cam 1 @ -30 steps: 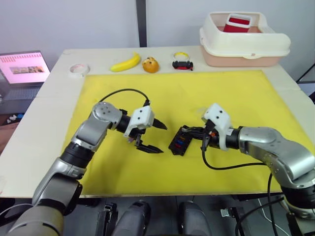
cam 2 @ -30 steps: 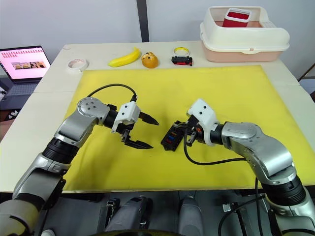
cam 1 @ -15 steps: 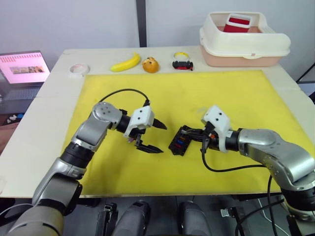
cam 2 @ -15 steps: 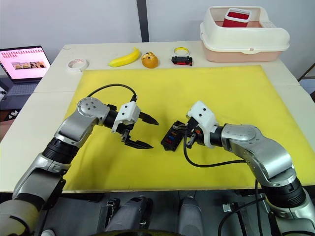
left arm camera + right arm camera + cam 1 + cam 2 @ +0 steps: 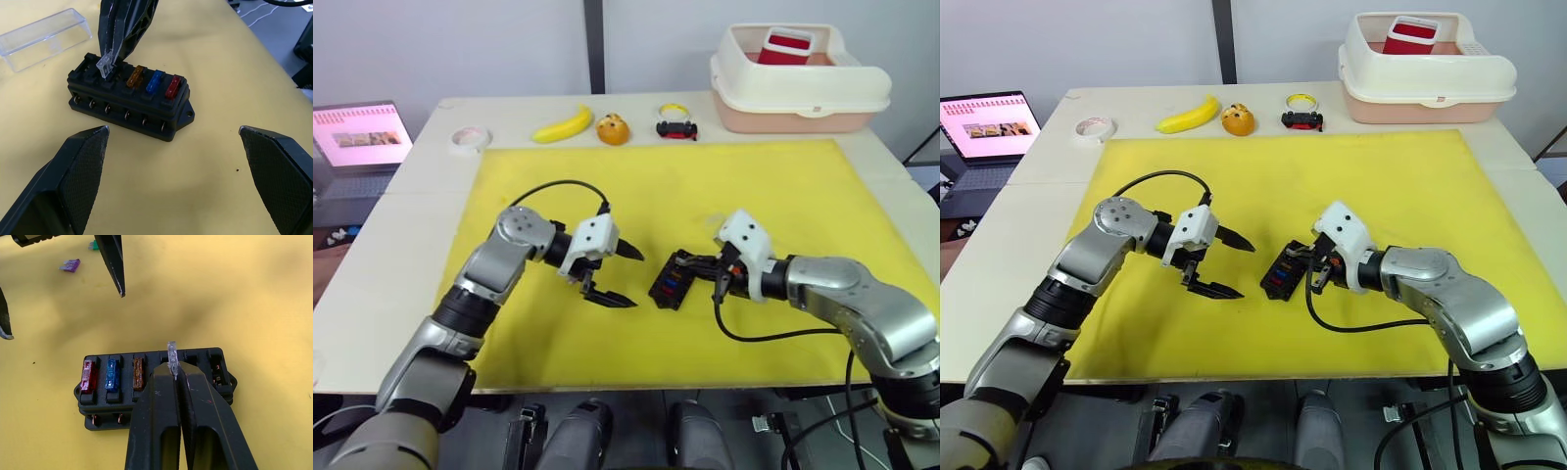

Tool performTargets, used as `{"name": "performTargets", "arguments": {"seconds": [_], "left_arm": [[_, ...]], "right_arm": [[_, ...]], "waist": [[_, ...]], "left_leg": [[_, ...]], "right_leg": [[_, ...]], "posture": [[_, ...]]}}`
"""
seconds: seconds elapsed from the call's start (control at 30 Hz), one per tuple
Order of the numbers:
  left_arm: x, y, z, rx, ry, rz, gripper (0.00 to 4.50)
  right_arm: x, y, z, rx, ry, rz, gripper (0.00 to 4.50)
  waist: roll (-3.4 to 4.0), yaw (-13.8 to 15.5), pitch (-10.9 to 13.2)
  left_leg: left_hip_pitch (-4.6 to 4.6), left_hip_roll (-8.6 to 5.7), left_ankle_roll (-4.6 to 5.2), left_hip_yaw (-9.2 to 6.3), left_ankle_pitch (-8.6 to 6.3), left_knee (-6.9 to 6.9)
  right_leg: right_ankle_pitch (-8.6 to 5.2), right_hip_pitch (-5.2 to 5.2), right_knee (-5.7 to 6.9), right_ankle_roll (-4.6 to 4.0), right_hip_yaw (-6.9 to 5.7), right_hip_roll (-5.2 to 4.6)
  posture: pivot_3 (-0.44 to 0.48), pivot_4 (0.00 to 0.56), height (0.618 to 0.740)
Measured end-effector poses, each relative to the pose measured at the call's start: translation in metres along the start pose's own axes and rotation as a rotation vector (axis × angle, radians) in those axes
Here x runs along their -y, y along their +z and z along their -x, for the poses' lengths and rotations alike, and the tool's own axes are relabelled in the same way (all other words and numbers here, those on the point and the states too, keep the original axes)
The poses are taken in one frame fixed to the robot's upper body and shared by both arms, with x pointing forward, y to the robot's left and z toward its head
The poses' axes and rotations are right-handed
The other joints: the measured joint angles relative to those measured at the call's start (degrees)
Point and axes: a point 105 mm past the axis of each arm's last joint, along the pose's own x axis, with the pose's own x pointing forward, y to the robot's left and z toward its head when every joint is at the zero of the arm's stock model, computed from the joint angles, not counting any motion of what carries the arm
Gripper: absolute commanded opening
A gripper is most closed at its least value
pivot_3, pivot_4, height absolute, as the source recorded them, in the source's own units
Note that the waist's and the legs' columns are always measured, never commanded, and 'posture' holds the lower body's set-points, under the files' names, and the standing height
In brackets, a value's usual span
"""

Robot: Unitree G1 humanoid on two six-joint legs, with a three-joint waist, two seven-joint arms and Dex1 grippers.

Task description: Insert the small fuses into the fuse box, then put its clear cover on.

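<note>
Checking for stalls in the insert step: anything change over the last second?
Barely anything. The left claw, open and empty, dipped very slightly over the yellow mat. The right claw is unchanged, shut on a small clear plastic fuse at the black rectangular plastic fuse box. The red, blue and amber fuses remain seated, and the clear plastic cover lies off the box.

Pale table point(image 5: 372, 284) (yellow mat point(image 5: 783, 186) on top) against grey wall point(image 5: 460, 39).

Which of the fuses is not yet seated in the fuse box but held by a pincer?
The clear fuse, pinched in the right pincer above the fuse box; red, blue and amber fuses sit in slots.
</note>
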Motion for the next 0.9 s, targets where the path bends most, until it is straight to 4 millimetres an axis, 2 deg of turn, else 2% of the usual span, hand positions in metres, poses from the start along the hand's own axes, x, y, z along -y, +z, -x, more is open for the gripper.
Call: {"name": "performTargets", "arguments": {"seconds": [0.9], "left_arm": [[-0.0003,0.0012,-0.0004,0.001,0.005,-0.006,4.48]], "right_arm": [[0.0035,-0.0072,-0.0049,0.004,0.02,0.027,0.0]], "waist": [[-0.01,-0.04,-0.03]], "left_leg": [[0.03,0.0,0.0,0.0,0.0,0.0]], "right_leg": [[0.0,0.01,0.02,0.0,0.0,0.01]], "posture": [[0.0,0.15,0.74]]}}
